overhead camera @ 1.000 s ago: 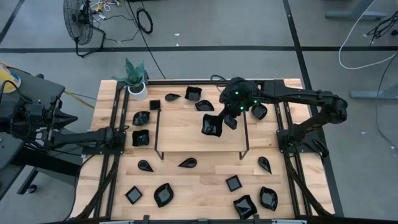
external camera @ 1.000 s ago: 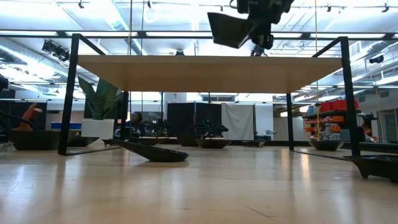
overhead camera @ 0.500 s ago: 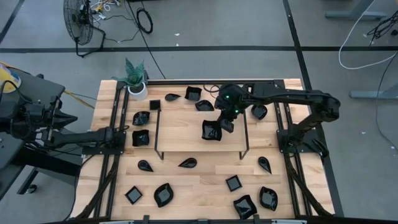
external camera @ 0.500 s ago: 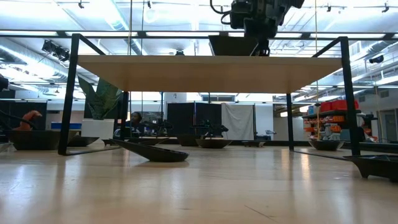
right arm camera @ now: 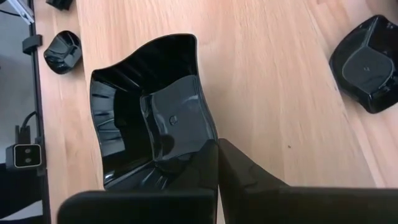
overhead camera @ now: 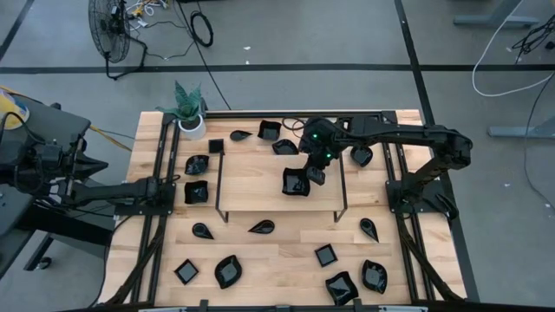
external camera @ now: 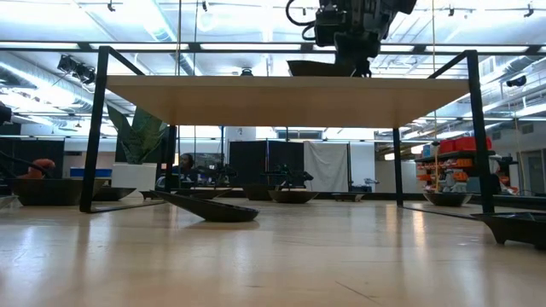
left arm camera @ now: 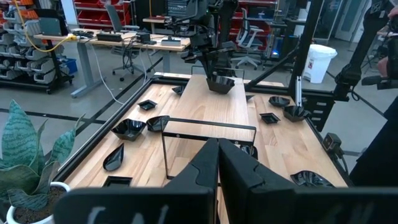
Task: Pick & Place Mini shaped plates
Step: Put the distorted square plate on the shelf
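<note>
One wavy plate (right arm camera: 149,118) in right pincer (right arm camera: 217,158)

From my overhead feed, the right gripper (overhead camera: 310,176) covers one edge of the wavy square plate (overhead camera: 296,182) — the contact itself is hidden. On my table-level feed, that plate (external camera: 317,67) shows only as a thin dark sliver above the wooden shelf (external camera: 286,88), and the dishes on the far table edge are too small to tell shapes. Right wrist feed: the plate's (right arm camera: 149,115) near rim vanishes behind the fingers (right arm camera: 193,171) — grip point unseen.
</note>
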You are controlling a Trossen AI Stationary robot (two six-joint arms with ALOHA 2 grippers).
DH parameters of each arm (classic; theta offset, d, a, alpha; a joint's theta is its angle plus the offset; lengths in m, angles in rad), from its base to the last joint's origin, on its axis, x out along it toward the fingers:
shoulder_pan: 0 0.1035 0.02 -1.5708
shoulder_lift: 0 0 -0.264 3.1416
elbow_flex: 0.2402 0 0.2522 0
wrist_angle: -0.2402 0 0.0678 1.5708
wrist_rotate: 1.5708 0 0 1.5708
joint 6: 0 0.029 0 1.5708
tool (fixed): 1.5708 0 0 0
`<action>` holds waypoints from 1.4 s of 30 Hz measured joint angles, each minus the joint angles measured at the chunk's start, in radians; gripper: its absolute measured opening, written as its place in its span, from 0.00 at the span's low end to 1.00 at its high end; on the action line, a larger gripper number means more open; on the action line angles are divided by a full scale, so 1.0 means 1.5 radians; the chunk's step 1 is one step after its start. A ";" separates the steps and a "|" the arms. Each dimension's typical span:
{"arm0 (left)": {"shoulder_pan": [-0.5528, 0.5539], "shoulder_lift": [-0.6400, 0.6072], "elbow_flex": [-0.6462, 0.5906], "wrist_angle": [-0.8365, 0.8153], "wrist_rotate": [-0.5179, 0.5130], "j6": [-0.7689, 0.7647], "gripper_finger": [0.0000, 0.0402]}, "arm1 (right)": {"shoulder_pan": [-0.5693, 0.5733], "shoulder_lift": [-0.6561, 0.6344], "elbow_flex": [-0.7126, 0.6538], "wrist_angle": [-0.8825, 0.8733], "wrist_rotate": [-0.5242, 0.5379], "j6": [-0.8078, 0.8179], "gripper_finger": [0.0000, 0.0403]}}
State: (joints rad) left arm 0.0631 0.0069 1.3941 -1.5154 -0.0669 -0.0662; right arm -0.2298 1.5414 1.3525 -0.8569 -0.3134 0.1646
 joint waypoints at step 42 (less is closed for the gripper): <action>0.000 0.000 0.000 0.000 0.000 0.000 0.05 | -0.015 0.005 -0.001 0.014 -0.014 -0.027 0.00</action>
State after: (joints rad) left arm 0.0633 0.0068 1.3941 -1.5154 -0.0673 -0.0663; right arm -0.2529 1.5481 1.3514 -0.8354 -0.3342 0.1234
